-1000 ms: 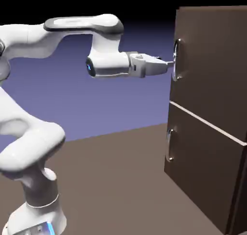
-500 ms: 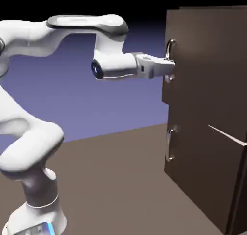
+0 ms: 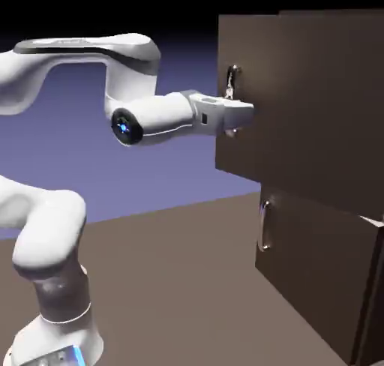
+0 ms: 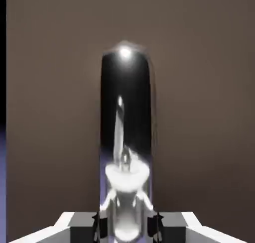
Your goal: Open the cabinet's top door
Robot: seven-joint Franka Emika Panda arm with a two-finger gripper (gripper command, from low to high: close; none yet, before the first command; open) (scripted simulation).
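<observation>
So the tall, dark brown, boxy cabinet is over on the exterior view's right, and its top door, the large flat dark brown upper panel, is standing partly open. Its free edge, on the exterior view's left, sticks out past the lower door, the shorter dark brown panel underneath, and you can see some blue-violet backdrop under that corner. The lower door looks closed, with its own curved silver metal handle near its left edge. A bit of pale seam shows at the far right between the two.

The white two-finger gripper is up at the top door's shiny silver bar handle, close to that free edge. Fingers are closed in on the handle, one on each side, so it's basically pinched between the small grey tips. In the hand view the bar runs up the middle, really bright and mirror-like, with brown door panel left and right of it and a thin strip of backdrop down the left side.

The white robot arm comes up from the lower left, bends over at the top and reaches right, with the hand about level and pointing at the door. Its base sits on the brown tabletop, well apart from the cabinet.
</observation>
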